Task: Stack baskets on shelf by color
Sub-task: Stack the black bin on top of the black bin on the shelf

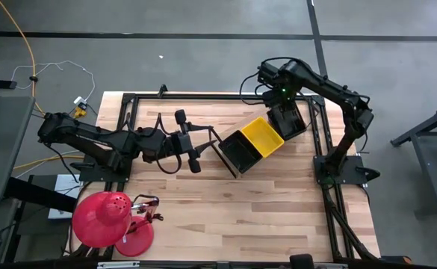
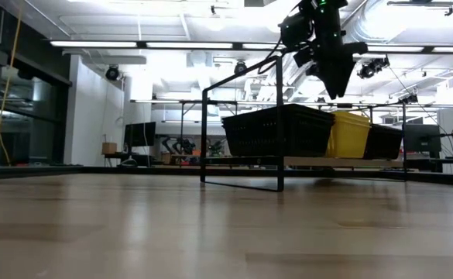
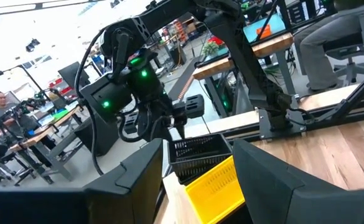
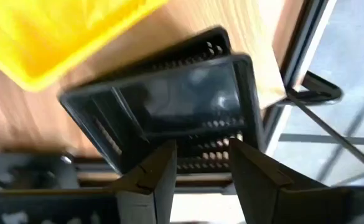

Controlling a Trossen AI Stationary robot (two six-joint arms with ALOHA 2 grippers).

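high view: yellow basket (image 1: pixel 264 135) touching black basket (image 1: pixel 240 152)

the table (image 1: pixel 225 202) across the middle of the high view is pale wood in jointed strips, smooth with a soft sheen. the shelf (image 1: pixel 302 161) at centre right is a light wooden board in a thin black matt metal frame. the yellow basket (image 1: pixel 264 136) on it looks like bright, slightly glossy plastic; the black baskets (image 1: pixel 238 150) beside it are dark plastic with perforated mesh sides, faintly shiny inside. the red dome-shaped object (image 1: pixel 101 217) at lower left is glossy and smooth.
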